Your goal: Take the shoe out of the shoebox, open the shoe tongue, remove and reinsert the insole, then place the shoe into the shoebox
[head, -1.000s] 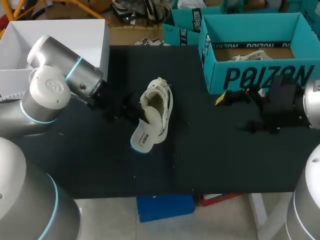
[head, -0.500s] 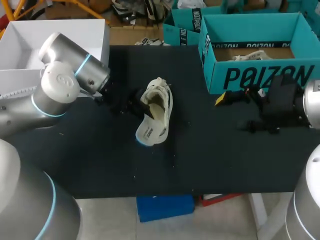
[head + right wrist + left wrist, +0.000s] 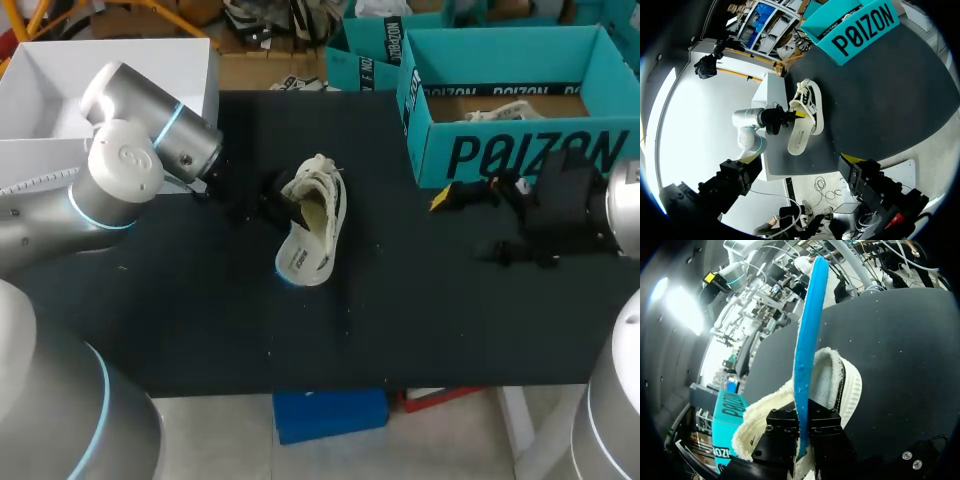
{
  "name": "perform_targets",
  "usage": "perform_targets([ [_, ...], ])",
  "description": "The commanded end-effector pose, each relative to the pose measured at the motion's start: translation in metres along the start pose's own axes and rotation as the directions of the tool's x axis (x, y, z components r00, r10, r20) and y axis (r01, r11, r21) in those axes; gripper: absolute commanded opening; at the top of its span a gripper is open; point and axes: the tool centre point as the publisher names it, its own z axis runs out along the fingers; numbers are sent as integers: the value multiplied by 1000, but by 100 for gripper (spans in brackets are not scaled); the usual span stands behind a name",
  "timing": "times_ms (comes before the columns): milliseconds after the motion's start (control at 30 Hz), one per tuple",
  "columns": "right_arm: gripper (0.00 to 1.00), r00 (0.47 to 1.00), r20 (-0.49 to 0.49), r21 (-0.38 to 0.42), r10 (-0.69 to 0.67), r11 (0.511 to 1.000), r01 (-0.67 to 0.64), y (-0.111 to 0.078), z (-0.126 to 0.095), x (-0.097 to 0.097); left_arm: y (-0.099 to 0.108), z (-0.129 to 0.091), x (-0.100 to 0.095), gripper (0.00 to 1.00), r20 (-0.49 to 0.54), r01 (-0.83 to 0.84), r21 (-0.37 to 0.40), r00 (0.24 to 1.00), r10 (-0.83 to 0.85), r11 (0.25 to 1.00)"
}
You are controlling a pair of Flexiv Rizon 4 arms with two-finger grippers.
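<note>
A white shoe with dark trim (image 3: 325, 200) lies on its side in the middle of the black table (image 3: 200, 310). Its insole (image 3: 303, 255), white on top and blue underneath, sticks out of the shoe's opening toward the front edge. My left gripper (image 3: 280, 205) is beside the opening, shut on the insole. In the left wrist view the blue insole (image 3: 807, 330) stands on edge, pinched between the fingers, with the shoe (image 3: 845, 385) behind it. My right gripper (image 3: 480, 222) hovers wide open in front of the teal shoebox (image 3: 520, 150), holding nothing. The right wrist view shows the shoe (image 3: 809, 105) and insole (image 3: 799, 137) far ahead.
A white open box (image 3: 120, 70) stands at the back left, close behind my left arm. A second teal box (image 3: 365, 55) sits behind the shoebox's left corner. Something pale (image 3: 505, 110) lies inside the shoebox.
My left arm has swung toward the back of the table and pushed the insole deeper into the shoe; less of it sticks out. The right arm has kept still.
</note>
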Motion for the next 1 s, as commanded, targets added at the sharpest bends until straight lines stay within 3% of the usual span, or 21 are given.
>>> perform_targets([
  [33, 100, 1000, 1, -1, 0, 1000, 0, 0, 0, 0, -4, -4, -5, 29, -7, -5, -3, 1000, 5, 1000],
  [200, 100, 1000, 1, -1, 0, 1000, 0, 0, 0, 0, -15, -12, -5, 38, -4, -15, -2, 1000, 15, 1000],
  [467, 100, 1000, 1, -1, 0, 1000, 0, 0, 0, 0, -33, -20, -2, 35, -21, -42, -5, 999, 42, 999],
  [1000, 100, 1000, 1, -1, 0, 1000, 0, 0, 0, 0, -62, -17, 7, 34, -77, -99, 25, 992, 101, 995],
])
